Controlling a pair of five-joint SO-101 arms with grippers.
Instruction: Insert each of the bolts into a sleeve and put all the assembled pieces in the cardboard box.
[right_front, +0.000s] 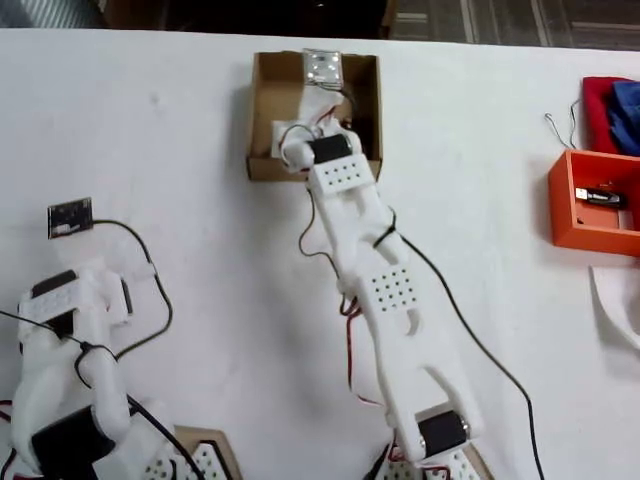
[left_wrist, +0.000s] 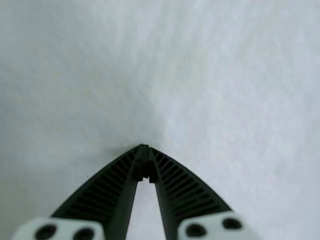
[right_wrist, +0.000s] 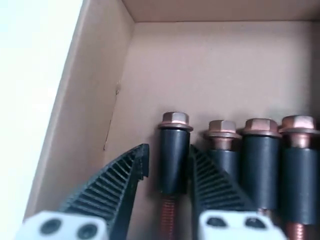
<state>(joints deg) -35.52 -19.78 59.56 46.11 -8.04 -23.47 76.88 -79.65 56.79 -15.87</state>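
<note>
— What's the big pale surface?
— The table (right_front: 180, 150), white and matt. The right arm (right_front: 385, 280), white plastic with perforated panels, lies stretched across it to the cardboard box (right_front: 262, 110). The left arm (right_front: 60, 340) sits folded at the near corner.
— And the box?
— Plain brown card, square, open on top. From above, the arm's wrist hides much of its inside. Off to the side sits an orange tray (right_front: 570, 210), partly cut off.
— Where are the bolts (right_wrist: 260, 125)?
— Four lie side by side on the box floor. They are copper-coloured with hexagonal heads, each in a smooth black sleeve (right_wrist: 172, 160). Their lower ends are cut off.
— The grippers?
— The right gripper (right_wrist: 168, 149) stands open, its ribbed black fingers either side of the bolt nearest the box wall. Whether they touch it, I can't tell. The left gripper (left_wrist: 143, 150) is closed, tips meeting over the table.
</note>
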